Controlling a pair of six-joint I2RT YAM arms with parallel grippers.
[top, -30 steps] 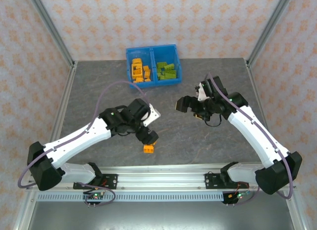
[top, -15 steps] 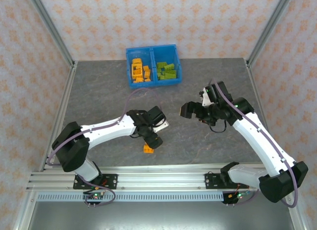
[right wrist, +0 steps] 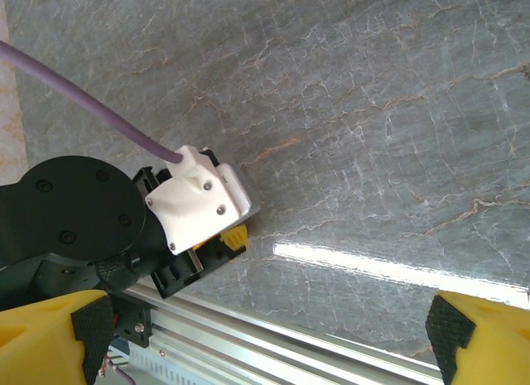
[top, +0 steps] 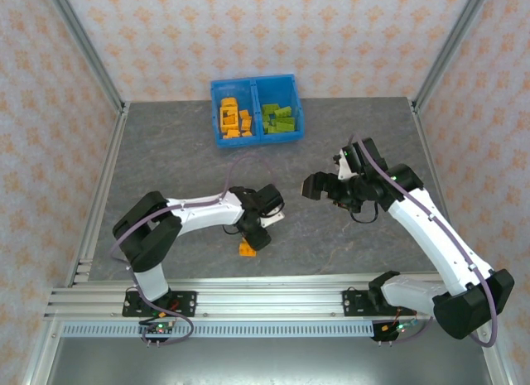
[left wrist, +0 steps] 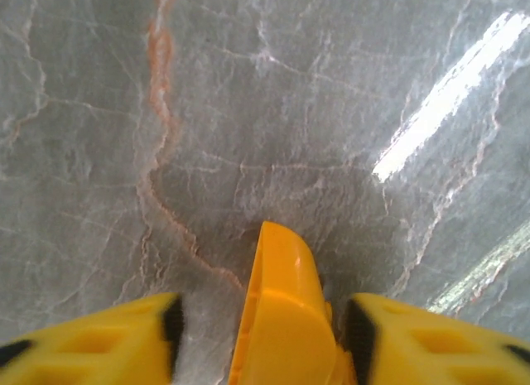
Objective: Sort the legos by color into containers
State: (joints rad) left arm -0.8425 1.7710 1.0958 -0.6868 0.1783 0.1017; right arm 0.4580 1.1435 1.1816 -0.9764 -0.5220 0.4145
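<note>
Top: high, overlooking table (top: 166, 153). Left wrist: close on orange brick (left wrist: 277, 319); right wrist: farther, same brick.

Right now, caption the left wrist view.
Yellow fingers of the left gripper flank an orange lego on the grey table.

I work in a robotics lab test cell. Under my left gripper (top: 251, 241) spreads a grey marble-patterned tabletop (top: 166, 170). Behind it, towards my base, runs a ribbed aluminium mounting rail (top: 273, 300). Ahead and to both sides, slanted silver metal frame posts (top: 83, 50) hold flat panels of pale orange-flowered wallpaper (top: 265, 29).
</note>
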